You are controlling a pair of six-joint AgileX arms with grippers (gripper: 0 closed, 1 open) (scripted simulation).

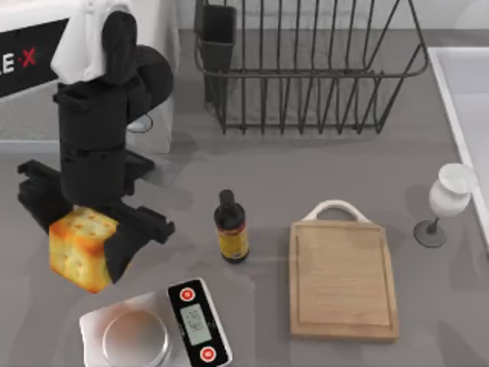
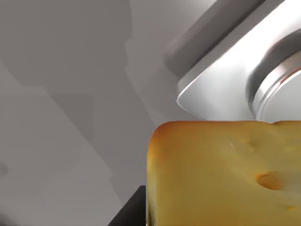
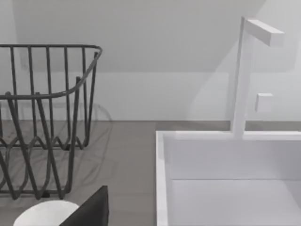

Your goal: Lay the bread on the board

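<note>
My left gripper (image 1: 88, 229) is shut on the bread (image 1: 82, 248), a thick golden-yellow slice with an orange-brown crust, held on edge over the table's left side. In the left wrist view the porous bread (image 2: 225, 174) hangs in front of the scale's corner, with one black finger (image 2: 129, 212) beside it. The board (image 1: 342, 279), light wood with a white arched handle, lies flat and bare at the right, well apart from the bread. A dark part of my right gripper (image 3: 89, 209) sits at the lower edge of the right wrist view.
A silver-and-black kitchen scale (image 1: 157, 329) sits at the front left, just below the bread. A dark bottle (image 1: 231, 229) stands between the bread and the board. A wine glass (image 1: 447, 200) is right of the board, a wire dish rack (image 1: 306, 69) behind, and a white sink (image 1: 466, 115) at the far right.
</note>
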